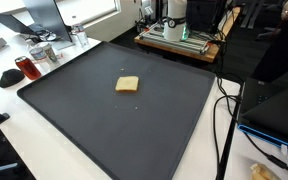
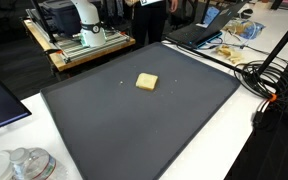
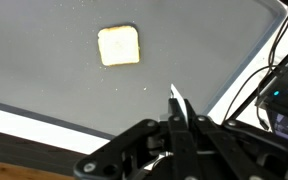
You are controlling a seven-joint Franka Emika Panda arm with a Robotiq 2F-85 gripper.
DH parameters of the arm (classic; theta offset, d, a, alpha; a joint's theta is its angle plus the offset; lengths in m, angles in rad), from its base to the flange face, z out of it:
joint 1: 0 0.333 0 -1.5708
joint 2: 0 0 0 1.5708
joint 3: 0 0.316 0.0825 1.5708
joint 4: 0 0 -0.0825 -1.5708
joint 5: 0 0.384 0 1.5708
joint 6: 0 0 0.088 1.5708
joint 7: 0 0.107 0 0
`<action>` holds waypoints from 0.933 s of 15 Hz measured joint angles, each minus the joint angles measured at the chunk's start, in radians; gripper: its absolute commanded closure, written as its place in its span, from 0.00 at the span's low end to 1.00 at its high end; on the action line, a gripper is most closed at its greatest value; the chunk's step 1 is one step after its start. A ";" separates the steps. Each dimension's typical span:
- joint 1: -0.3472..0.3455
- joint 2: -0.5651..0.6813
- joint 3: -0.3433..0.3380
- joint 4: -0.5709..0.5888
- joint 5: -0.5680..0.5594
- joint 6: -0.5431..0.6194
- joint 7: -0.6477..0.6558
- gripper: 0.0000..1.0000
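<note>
Closed end effector (image 3: pixel 175 100) apart from bread slice (image 3: pixel 119 46)

You have a large dark mat (image 1: pixel 104 125) that covers most of a white table (image 1: pixel 9 135). In an exterior view, a red cup (image 1: pixel 24 67) stands on the table just beside a corner of the mat, and a glass jar (image 1: pixel 42 54) is near it. Black cables (image 2: pixel 269 78) lie along another edge of the mat. A laptop (image 2: pixel 192 34) sits beyond its far corner.

A pale yellow, bread-shaped slice (image 1: pixel 127 84) lies flat — near the middle of the dark mat (image 1: pixel 84 125).
</note>
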 measured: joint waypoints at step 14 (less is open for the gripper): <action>-0.030 0.475 0.046 0.045 -0.107 0.362 0.241 0.99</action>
